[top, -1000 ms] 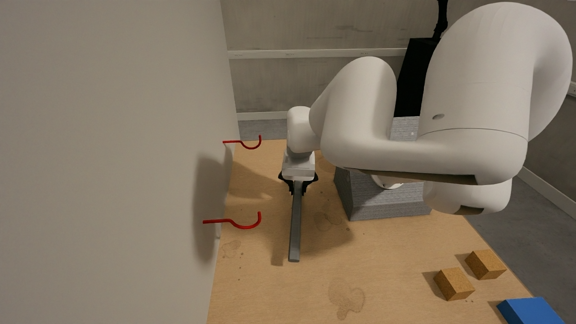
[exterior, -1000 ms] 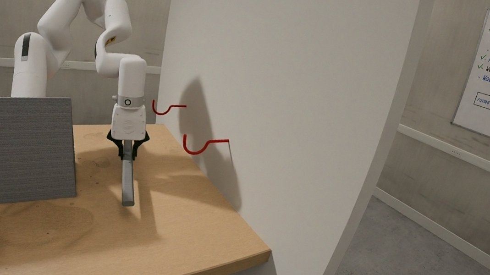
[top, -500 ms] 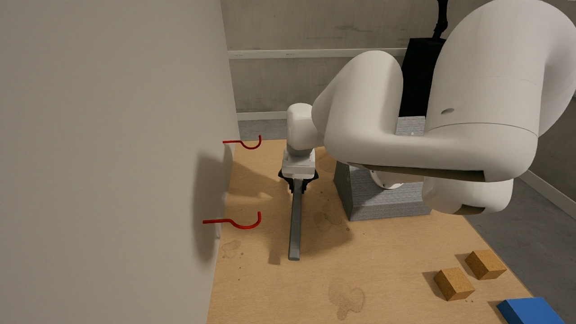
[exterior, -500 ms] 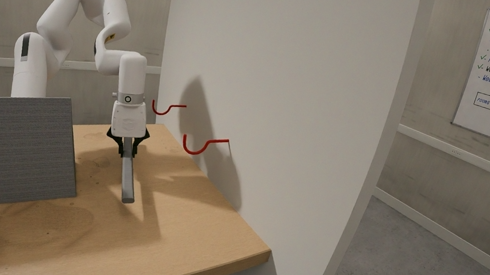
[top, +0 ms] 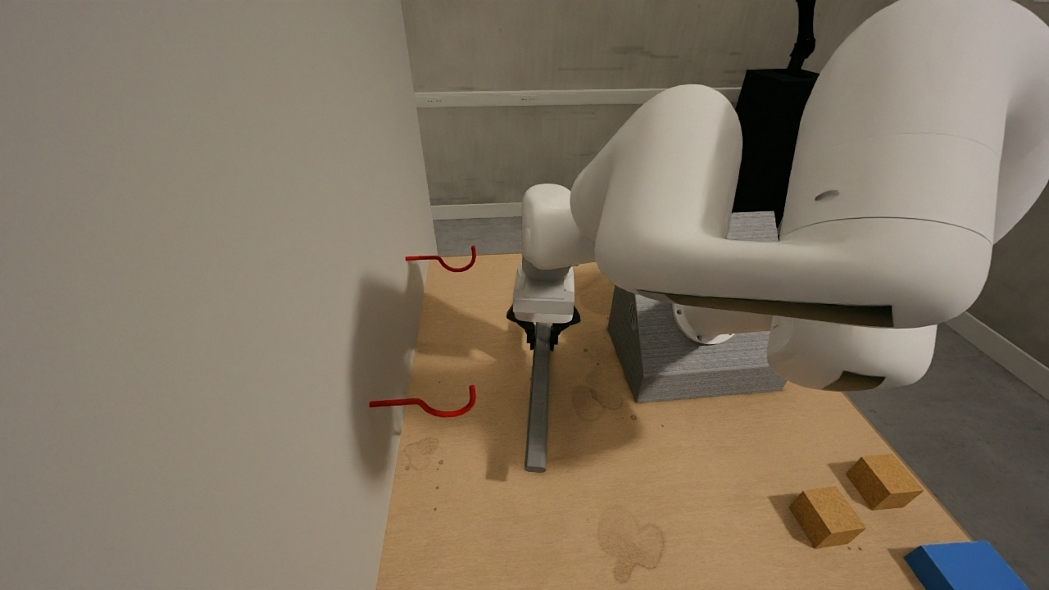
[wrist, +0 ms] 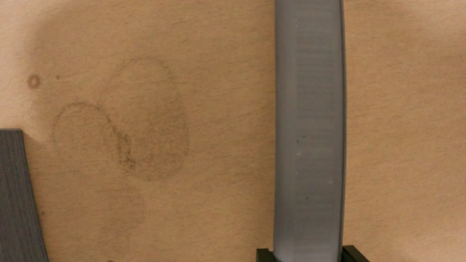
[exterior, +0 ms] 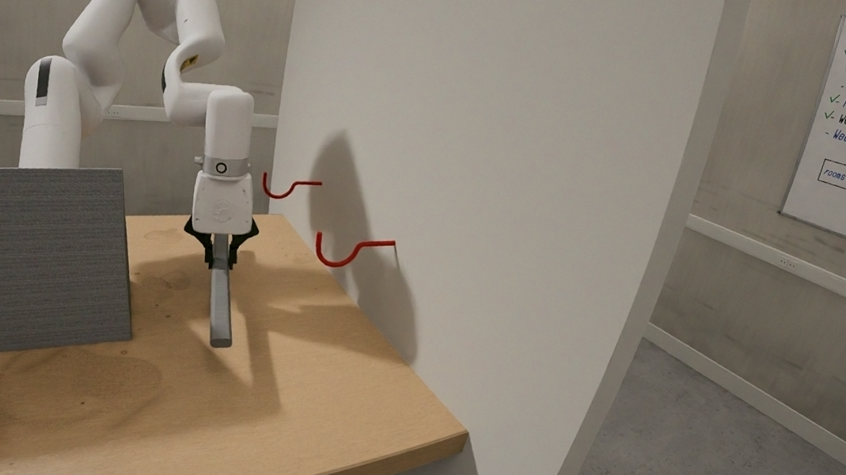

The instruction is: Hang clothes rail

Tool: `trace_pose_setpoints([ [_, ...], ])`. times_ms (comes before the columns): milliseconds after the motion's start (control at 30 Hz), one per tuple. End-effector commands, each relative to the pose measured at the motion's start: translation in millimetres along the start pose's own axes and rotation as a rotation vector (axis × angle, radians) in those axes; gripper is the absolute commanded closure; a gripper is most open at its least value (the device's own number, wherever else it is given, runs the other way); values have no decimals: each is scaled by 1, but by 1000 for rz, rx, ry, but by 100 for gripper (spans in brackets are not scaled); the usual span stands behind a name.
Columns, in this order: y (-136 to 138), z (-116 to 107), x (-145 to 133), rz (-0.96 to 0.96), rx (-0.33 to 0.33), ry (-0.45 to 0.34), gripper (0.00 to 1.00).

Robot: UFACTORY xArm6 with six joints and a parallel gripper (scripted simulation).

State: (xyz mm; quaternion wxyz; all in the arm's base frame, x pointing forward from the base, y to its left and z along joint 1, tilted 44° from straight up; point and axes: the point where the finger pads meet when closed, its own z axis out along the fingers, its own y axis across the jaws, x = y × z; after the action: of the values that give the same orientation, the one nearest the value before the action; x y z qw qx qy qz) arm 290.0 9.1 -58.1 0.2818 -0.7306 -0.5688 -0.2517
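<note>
The clothes rail (top: 538, 400) is a long grey bar, also seen in the exterior view (exterior: 219, 298) and the wrist view (wrist: 309, 131). My gripper (top: 543, 336) is shut on the rail near one end and holds it level above the wooden table; it also shows in the exterior view (exterior: 218, 254). Two red wall hooks stick out of the white wall panel: a far one (top: 446, 260) and a near one (top: 433, 405). In the exterior view they are the far hook (exterior: 285, 187) and the near hook (exterior: 347, 250). The rail hangs beside the hooks, a little below them, apart from both.
A grey block (top: 689, 344) stands on the table right of the rail; it also shows in the exterior view (exterior: 18, 253). Two tan cubes (top: 854, 498) and a blue block (top: 964, 565) lie at the near right. The white wall panel (top: 197, 293) borders the table's left side.
</note>
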Motion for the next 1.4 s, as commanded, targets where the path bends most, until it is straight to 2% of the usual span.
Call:
trace_pose_setpoints([
  [0, 1, -1, 0, -1, -3, -1, 100],
  [1367, 27, -65, 10, -1, -3, -1, 100],
])
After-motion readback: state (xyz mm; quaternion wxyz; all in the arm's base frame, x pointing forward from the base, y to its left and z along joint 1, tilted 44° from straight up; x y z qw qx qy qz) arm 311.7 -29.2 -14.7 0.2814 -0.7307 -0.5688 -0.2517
